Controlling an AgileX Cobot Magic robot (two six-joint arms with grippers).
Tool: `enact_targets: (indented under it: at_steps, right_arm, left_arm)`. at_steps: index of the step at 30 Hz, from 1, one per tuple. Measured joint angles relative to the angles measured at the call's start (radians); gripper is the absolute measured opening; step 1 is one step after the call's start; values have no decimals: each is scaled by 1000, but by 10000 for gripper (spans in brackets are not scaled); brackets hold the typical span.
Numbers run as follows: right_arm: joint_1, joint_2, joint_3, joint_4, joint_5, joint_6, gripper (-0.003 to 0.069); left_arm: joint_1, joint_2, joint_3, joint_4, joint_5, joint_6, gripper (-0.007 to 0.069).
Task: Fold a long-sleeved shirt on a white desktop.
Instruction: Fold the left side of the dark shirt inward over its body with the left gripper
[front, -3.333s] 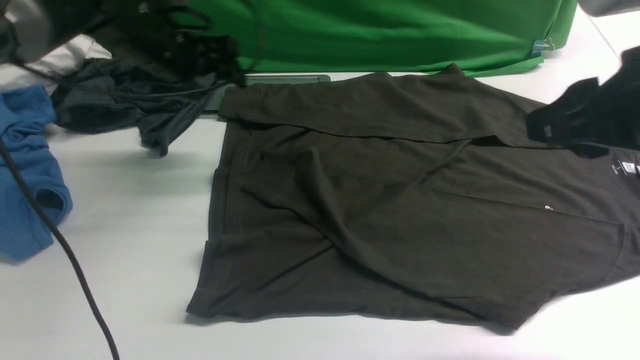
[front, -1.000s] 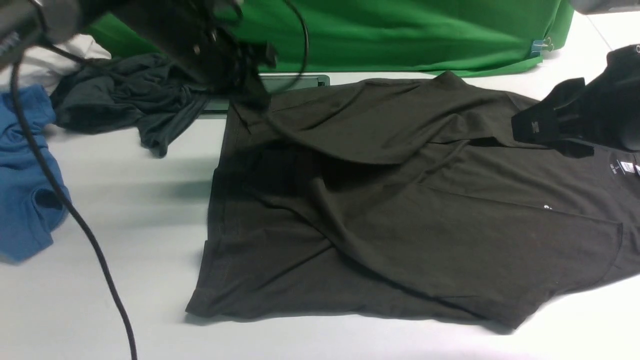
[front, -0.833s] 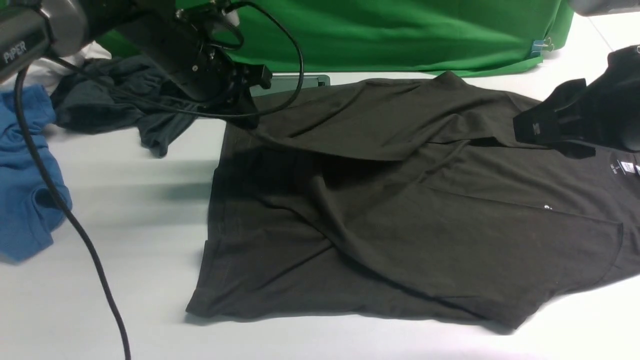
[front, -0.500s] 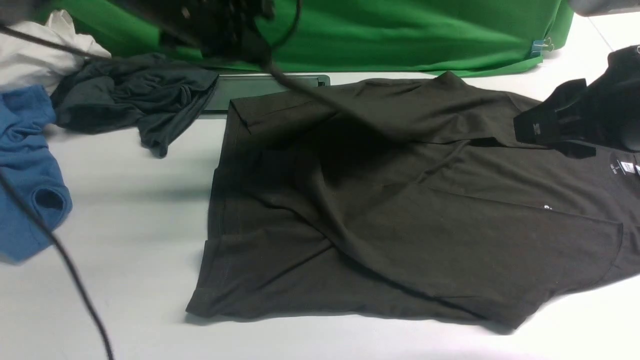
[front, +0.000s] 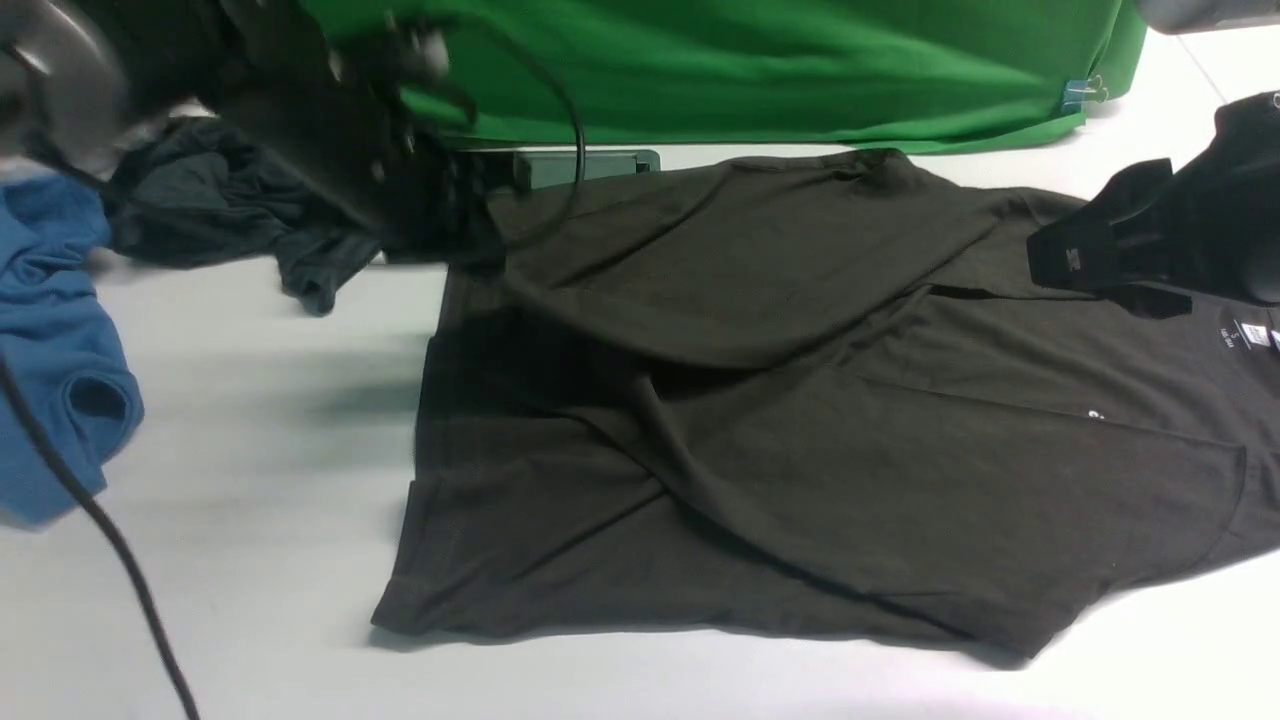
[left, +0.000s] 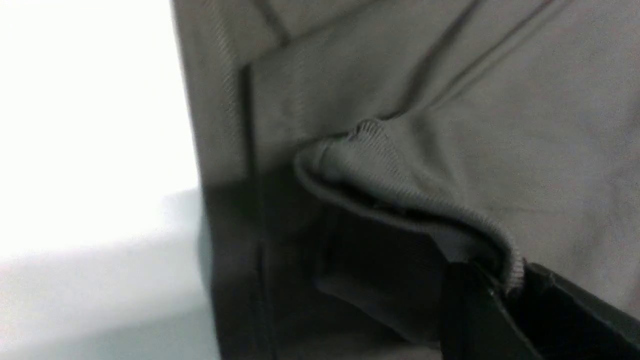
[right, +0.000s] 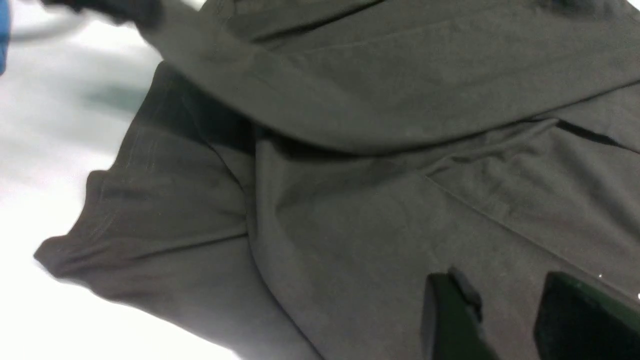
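White table carries long-sleeved shirt. Left pincer clamped on its ribbed cuff, sleeve held off the body. Right pincer apart, above the chest.

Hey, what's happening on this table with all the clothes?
A two-armed robot is folding a dark shirt spread on the white table. Its left gripper pinches a ribbed sleeve cuff near the shirt's far left corner, so a fold of cloth drapes across the body. The right gripper hangs open over the collar end, holding nothing. A blue shirt and a grey garment lie off to the left.
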Motion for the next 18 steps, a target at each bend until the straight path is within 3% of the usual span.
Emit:
enact_targets:
  at_steps: [3,6,11,14,18]
  right_arm:
    - [0,0,0,0,0,0,241]
    - [0,0,0,0,0,0,241]
    - [0,0,0,0,30,-4,241]
    - [0,0,0,0,41,-15,248]
    - [0,0,0,-1,45,-15,291]
  left_arm:
    - [0,26,9,14,-40,0,177]
    - [-1,19,10,82,-40,-2,335]
    - [-2,-29,14,263,163,-30,608]
    - [-2,-86,71,296,261,-48,673]
    - [-2,-190,266,234,228,-48,692]
